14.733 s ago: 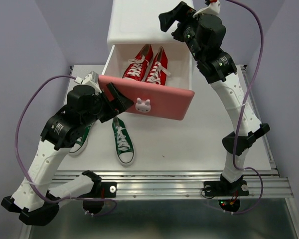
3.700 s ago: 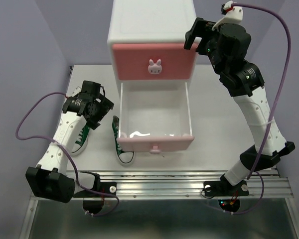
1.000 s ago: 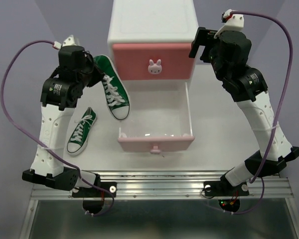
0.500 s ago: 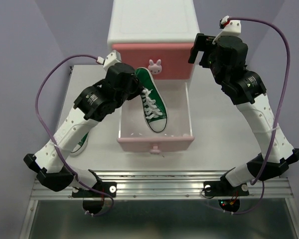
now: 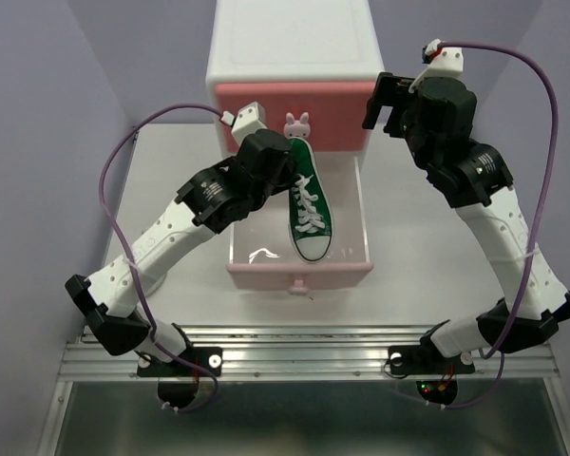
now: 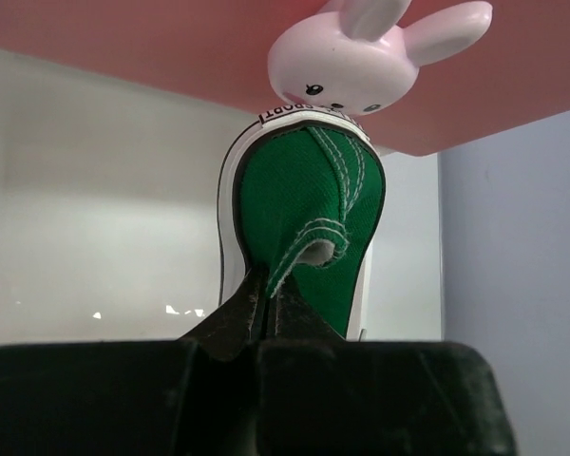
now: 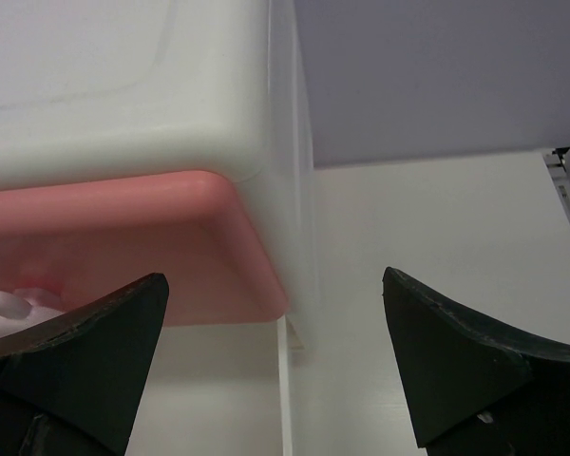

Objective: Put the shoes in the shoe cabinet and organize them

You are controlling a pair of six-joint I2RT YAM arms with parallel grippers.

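From above: grips green sneaker (image 5: 309, 214) by the heel in left gripper (image 5: 287, 168), toe pointing nearward over the open lower drawer (image 5: 299, 274) of the shoe cabinet (image 5: 290, 47). Left wrist: pinches heel rim between clamped jaws, just under bunny knob (image 6: 370, 52). Right wrist: holds right gripper (image 7: 274, 277) spread wide beside cabinet's upper corner.

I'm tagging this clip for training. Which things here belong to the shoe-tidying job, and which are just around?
Job: green sneaker, held over the open lower drawer; white cabinet.
Just around: table; purple cables; metal rail.
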